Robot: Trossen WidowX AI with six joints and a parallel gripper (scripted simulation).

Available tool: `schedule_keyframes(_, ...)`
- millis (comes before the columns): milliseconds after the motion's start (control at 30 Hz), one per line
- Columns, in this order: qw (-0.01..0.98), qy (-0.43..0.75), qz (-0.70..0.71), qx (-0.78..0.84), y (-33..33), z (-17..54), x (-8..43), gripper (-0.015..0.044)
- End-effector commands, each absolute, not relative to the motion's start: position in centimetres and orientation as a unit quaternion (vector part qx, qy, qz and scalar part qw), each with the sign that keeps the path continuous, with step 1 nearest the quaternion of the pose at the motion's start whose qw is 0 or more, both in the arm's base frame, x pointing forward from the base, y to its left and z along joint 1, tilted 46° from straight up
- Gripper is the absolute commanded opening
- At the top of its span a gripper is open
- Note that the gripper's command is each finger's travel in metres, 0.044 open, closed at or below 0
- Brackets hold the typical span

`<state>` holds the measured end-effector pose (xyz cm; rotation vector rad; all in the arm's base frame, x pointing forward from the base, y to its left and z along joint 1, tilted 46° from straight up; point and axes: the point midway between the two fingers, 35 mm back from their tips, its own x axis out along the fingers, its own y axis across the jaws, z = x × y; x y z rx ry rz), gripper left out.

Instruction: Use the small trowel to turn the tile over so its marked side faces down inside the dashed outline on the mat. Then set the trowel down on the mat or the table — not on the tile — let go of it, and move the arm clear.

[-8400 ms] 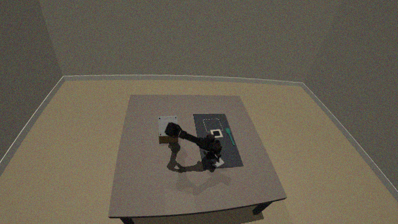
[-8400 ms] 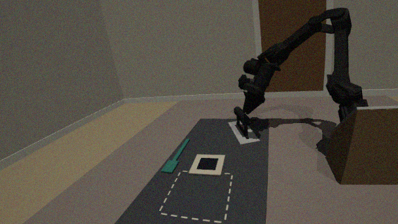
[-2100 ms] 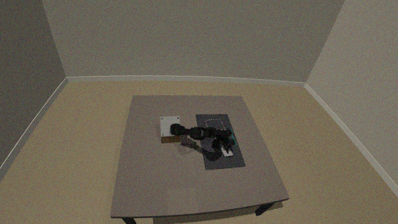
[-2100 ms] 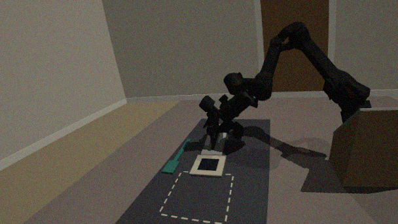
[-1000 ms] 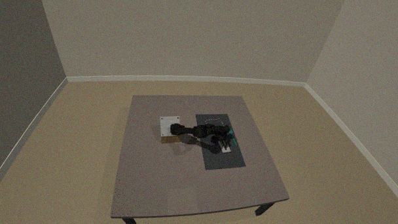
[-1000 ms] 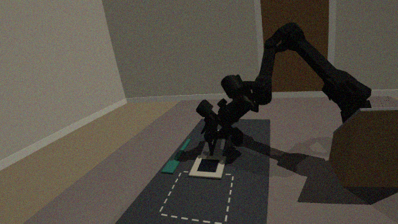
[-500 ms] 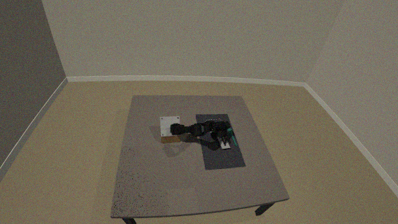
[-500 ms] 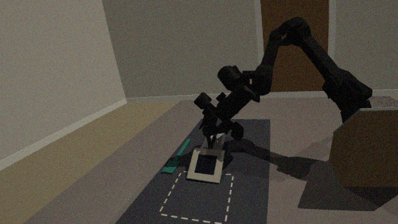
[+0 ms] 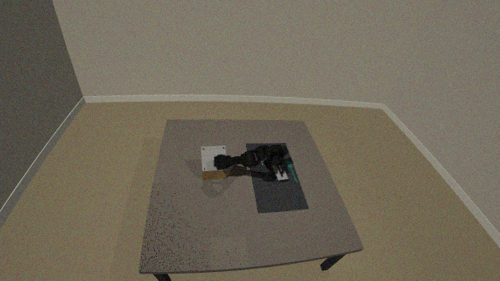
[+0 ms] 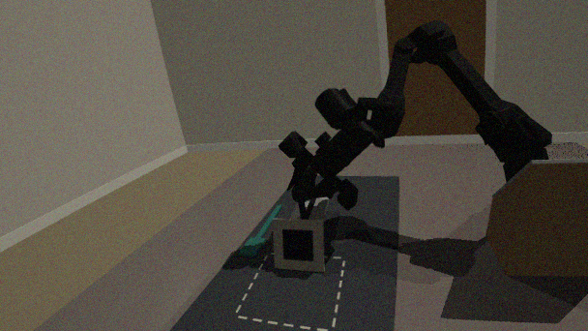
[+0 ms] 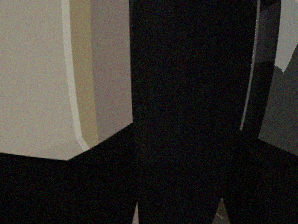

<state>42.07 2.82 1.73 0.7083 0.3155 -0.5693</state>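
Note:
The tile (image 10: 298,244) stands almost upright on its edge at the far end of the dashed outline (image 10: 250,286), its dark marked side facing the exterior camera. In the top view it is hidden by the arm. My gripper (image 10: 309,203) (image 9: 279,168) is right behind and above the tile, shut on the small trowel. The trowel's pale blade (image 10: 322,209) shows just behind the tile's top edge.
The dark mat (image 10: 372,218) (image 9: 280,201) lies on the grey table (image 9: 206,222). A teal tool (image 10: 261,234) (image 9: 292,172) lies flat on the mat beside the tile. A brown box (image 10: 542,218) (image 9: 214,175) stands by the arm's base, next to a white plate (image 9: 210,153).

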Motion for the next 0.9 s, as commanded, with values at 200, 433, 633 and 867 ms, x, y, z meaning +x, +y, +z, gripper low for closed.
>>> schedule_keyframes(200, 0.888, 0.149, -0.267, 0.345, 4.8, -0.1, 42.2, 0.0)
schedule_keyframes(433, 0.888, 0.149, -0.267, 0.345, 4.7, 0.2, 42.2, 0.0)
schedule_keyframes(633, 0.888, 0.149, -0.267, 0.345, 4.0, 2.6, 42.5, 0.0)
schedule_keyframes(867, 0.888, 0.149, -0.267, 0.344, 3.1, 5.4, 42.5, 0.0)
